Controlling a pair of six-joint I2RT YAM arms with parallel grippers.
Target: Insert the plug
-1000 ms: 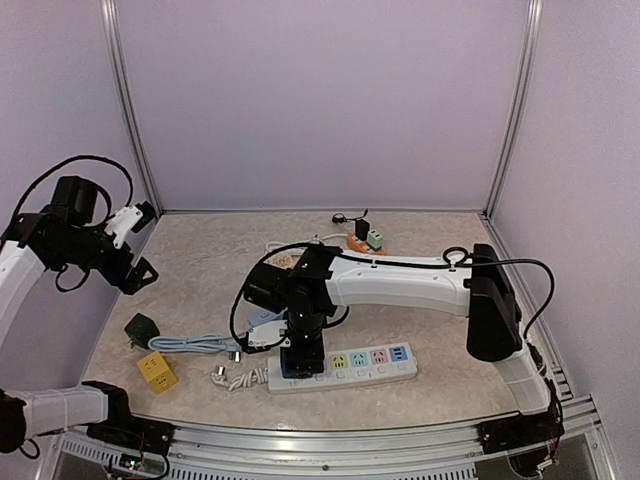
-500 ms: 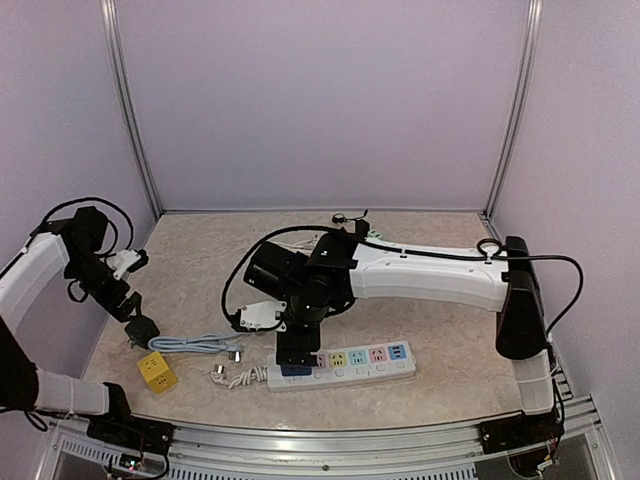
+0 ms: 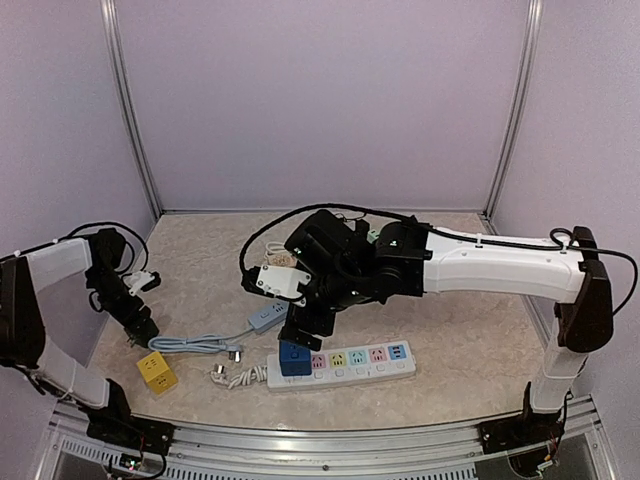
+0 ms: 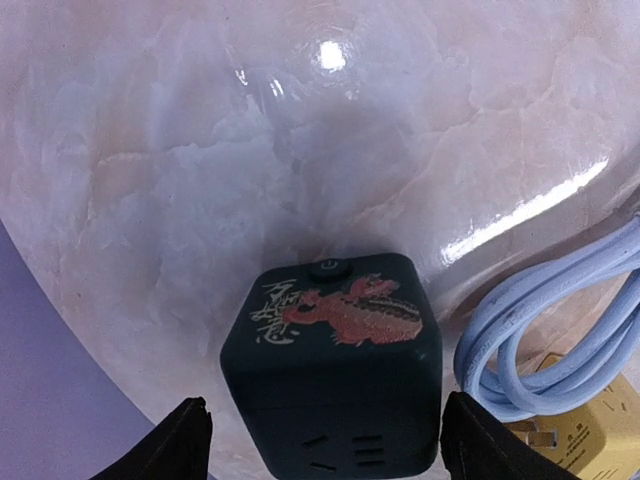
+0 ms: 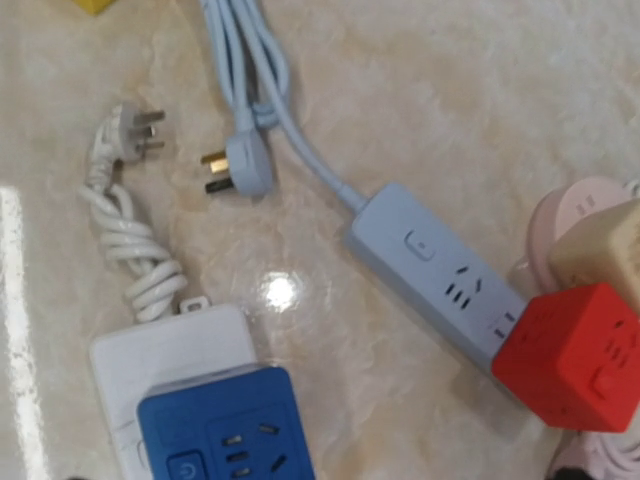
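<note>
Since 0.5 s ago: right gripper [image 3: 300,330] has lifted off the white power strip [image 3: 345,365], uncovering the blue cube plug [image 3: 293,357]. Left gripper [image 3: 137,322] has dropped lower over the table's left side.

Top view: blue cube plug sits on the strip's left end, just below and in front of the right gripper, apart from it. Right jaw opening cannot be made out here. Yellow cube [image 3: 156,370] lies near the left gripper, on its near side.

Left wrist view: left gripper [image 4: 330,440] is spread wide and grips nothing. Dark green cube adapter [image 4: 335,375] stands between the fingers [image 4: 185,445], a sliver of gap showing at each side. Light blue cable [image 4: 540,330] loops just right of the right finger.

Right wrist view: own fingers are out of frame, so the opening is unknown. Blue cube plug [image 5: 225,425] is seated on the strip [image 5: 165,350] at the bottom of the frame. Light blue extension socket [image 5: 435,265] and red cube [image 5: 570,355] touch, off to the right. Loose blue-grey plug [image 5: 240,170] lies beyond.
</note>
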